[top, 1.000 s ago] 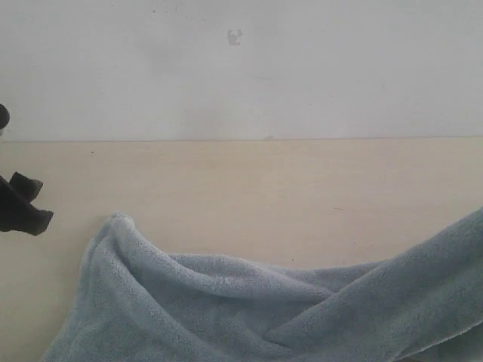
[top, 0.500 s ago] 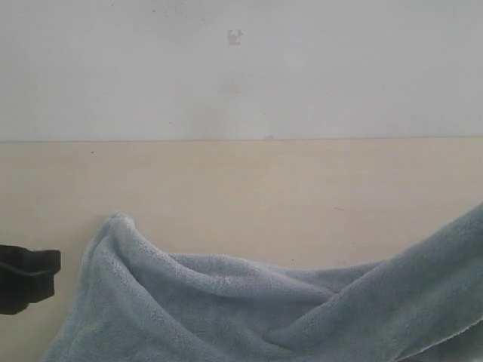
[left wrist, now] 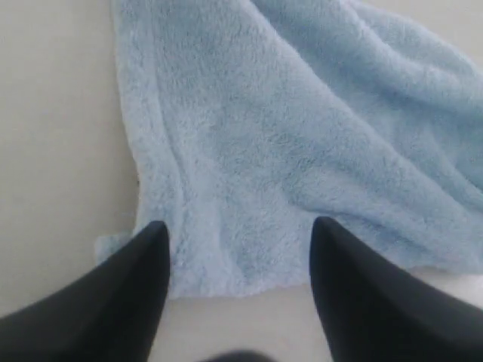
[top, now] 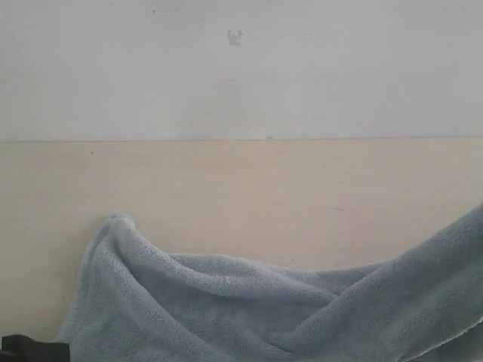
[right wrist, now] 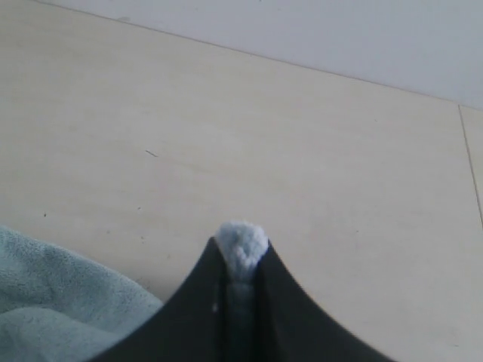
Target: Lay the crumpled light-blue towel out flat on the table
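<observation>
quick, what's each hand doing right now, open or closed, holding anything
Left hand: open, fingers either side of the towel edge, holding nothing.
Right hand: closed, pinching a bit of the towel.

A plain off-white wall [top: 339, 68] filled the far side of the scene. A small dark mark [top: 235, 37] sat high on it, near centre. Lighting was even.

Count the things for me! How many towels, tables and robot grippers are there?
Towel: 1
Table: 1
Grippers: 2 (left gripper, right gripper)
Total: 4
</observation>
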